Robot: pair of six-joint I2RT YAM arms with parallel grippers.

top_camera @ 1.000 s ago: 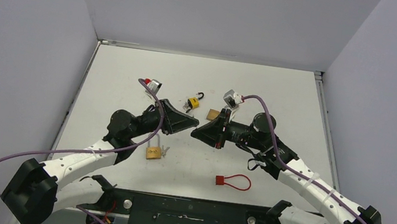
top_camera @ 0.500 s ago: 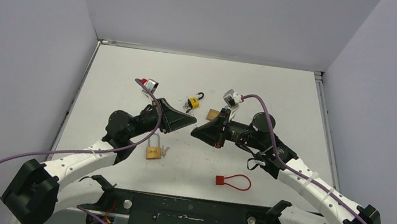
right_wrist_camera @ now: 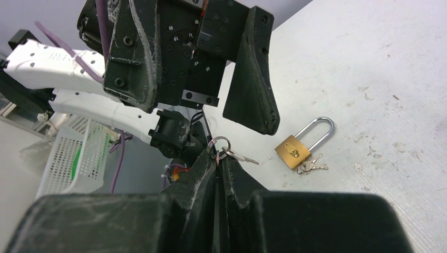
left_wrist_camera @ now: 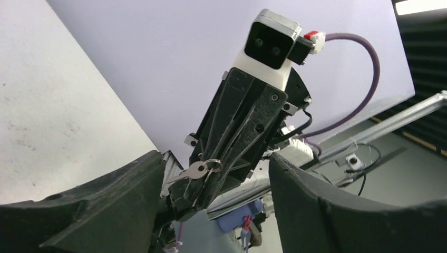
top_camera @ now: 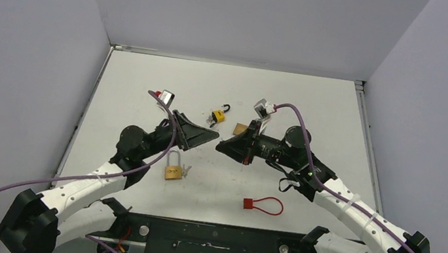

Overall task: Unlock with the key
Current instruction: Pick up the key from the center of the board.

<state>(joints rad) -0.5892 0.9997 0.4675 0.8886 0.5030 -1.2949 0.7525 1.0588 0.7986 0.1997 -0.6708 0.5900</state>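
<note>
My right gripper (right_wrist_camera: pixel 218 159) is shut on a silver key ring (right_wrist_camera: pixel 219 143), and a small silver key (right_wrist_camera: pixel 244 156) hangs off it to the side. The left wrist view shows that same key (left_wrist_camera: pixel 193 171) at the tip of the right gripper. My left gripper (left_wrist_camera: pixel 213 158) stands open just in front of it, its wide jaws apart from the key. In the top view the left gripper (top_camera: pixel 212 134) and right gripper (top_camera: pixel 221 146) face each other tip to tip above the table. A brass padlock (top_camera: pixel 172 170) with a closed steel shackle lies below them, with spare keys (right_wrist_camera: pixel 311 167) beside it.
A yellow padlock (top_camera: pixel 217 116) with a black shackle lies behind the grippers, next to a flat brass lock (top_camera: pixel 241 129). A red cable lock (top_camera: pixel 262 205) lies near the front edge. The table's side rails and grey walls close in the space.
My left gripper has opened and drawn back a little to the left. The key stays in the right gripper, which has barely moved.
</note>
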